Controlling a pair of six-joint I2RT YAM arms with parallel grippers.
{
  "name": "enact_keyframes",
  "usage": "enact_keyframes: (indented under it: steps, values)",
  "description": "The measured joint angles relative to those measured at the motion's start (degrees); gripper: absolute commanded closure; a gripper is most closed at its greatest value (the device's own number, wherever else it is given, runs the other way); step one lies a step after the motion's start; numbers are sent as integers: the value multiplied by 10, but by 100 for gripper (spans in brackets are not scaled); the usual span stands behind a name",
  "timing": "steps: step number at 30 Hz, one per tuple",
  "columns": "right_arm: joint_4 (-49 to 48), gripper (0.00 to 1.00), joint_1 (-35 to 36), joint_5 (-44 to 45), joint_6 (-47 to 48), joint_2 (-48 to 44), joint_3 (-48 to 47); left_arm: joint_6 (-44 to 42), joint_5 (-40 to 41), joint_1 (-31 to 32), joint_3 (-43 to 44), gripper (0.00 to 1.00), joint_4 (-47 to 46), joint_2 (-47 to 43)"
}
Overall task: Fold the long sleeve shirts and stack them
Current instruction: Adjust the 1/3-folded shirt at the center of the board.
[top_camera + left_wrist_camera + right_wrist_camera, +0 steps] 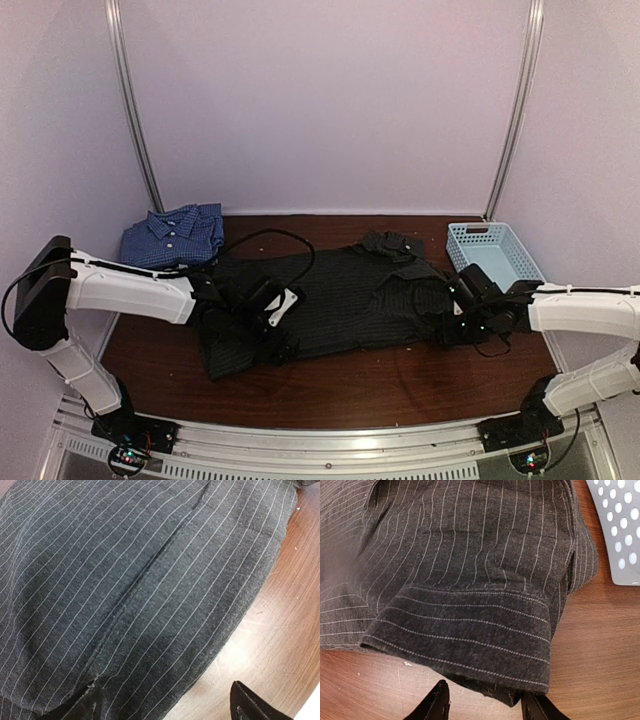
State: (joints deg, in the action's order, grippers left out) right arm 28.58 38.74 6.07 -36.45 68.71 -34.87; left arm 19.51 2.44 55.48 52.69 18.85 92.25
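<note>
Now left gripper agape over black shirt; right gripper too

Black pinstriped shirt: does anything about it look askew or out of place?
Nothing damaged. The black shirt lies unfolded across the table, bunched at its collar end near the basket, with a flap folded back at the right end effector. The blue shirt sits folded far left.

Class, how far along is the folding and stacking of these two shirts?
Done: the blue shirt lies folded at the far left of the table. In hand: the black shirt lies spread out; the right gripper, jaws open, straddles its cuff, and the left gripper hovers open over its other end. Left: folding the black shirt and stacking both.
</note>
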Motion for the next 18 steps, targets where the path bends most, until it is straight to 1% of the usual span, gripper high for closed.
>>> enact_keyframes:
  steps: [5,8,13,18]
  values:
    - [-8,63,-20,-1,19,0,0,0,7,0,-2,10,1,0]
    - [-17,70,-35,-9,34,0,0,7,27,0,-7,10,4,0]
    - [-32,75,-50,-26,50,9,0,34,54,0,-24,10,7,-3]
    - [-48,90,-51,-43,52,16,5,77,65,0,-51,10,7,-35]
